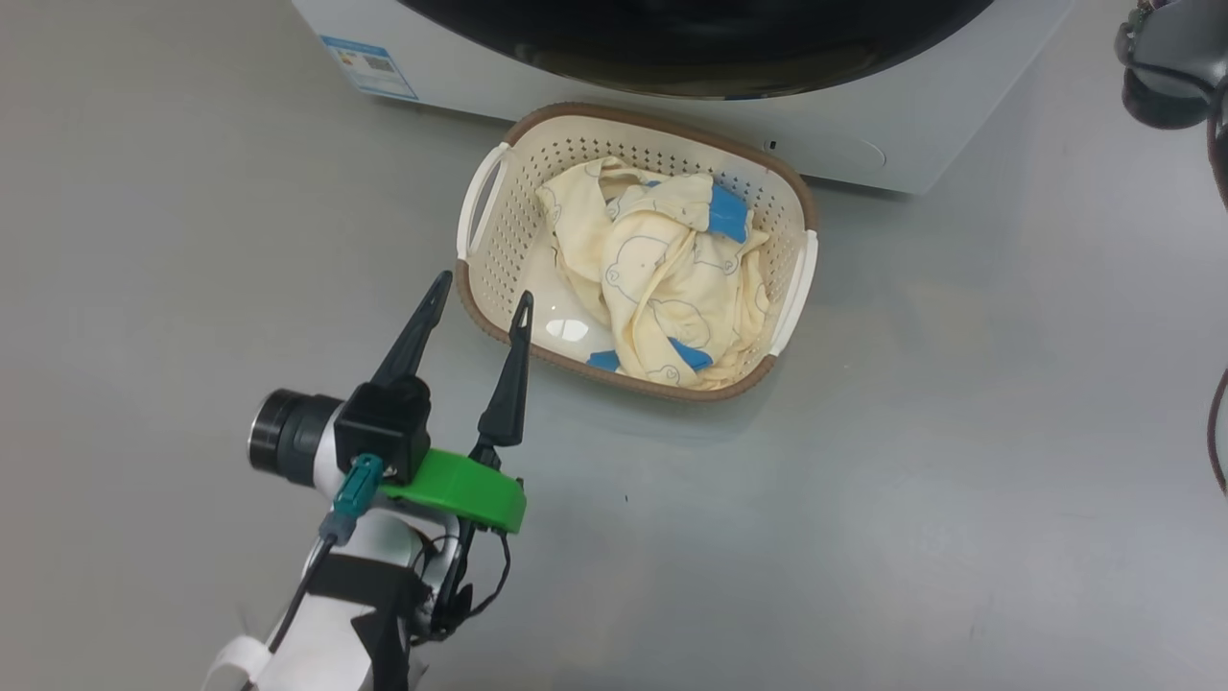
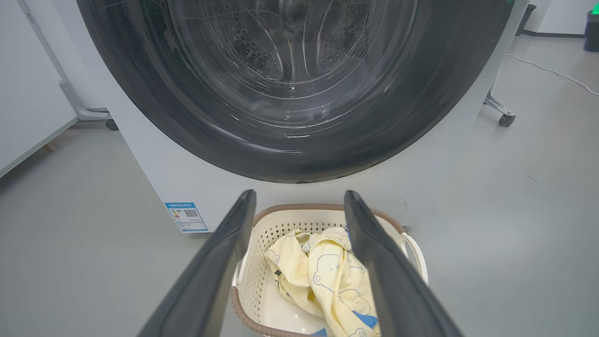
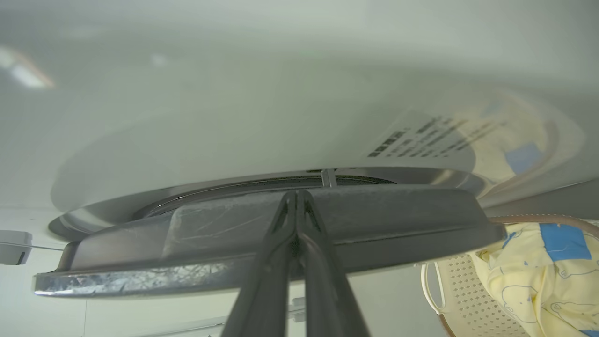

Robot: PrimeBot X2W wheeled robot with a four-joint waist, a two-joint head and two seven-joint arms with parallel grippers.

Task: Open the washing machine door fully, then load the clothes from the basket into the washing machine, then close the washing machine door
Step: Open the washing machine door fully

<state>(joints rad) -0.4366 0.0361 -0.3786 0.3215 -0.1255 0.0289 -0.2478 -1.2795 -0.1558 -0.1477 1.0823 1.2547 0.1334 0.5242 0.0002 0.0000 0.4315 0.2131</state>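
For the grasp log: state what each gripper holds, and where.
Nothing held: left gripper open by the basket; right gripper shut on nothing, tips at the washing machine door rim.

The left gripper [image 1: 484, 288] has two long, dark, pointed fingers [image 1: 413, 336]. Its wrist carries a black box [image 1: 384, 427], a bright green bracket [image 1: 465, 489] and a black cylinder [image 1: 283, 437] with a silver ring. A teal plug [image 1: 353, 488] ends a black cable [image 1: 309, 566] on the white forearm [image 1: 326, 643].

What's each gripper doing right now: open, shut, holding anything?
Left gripper: open, empty, by the basket.
Right gripper: shut, nothing between its fingers, tips at the door edge.
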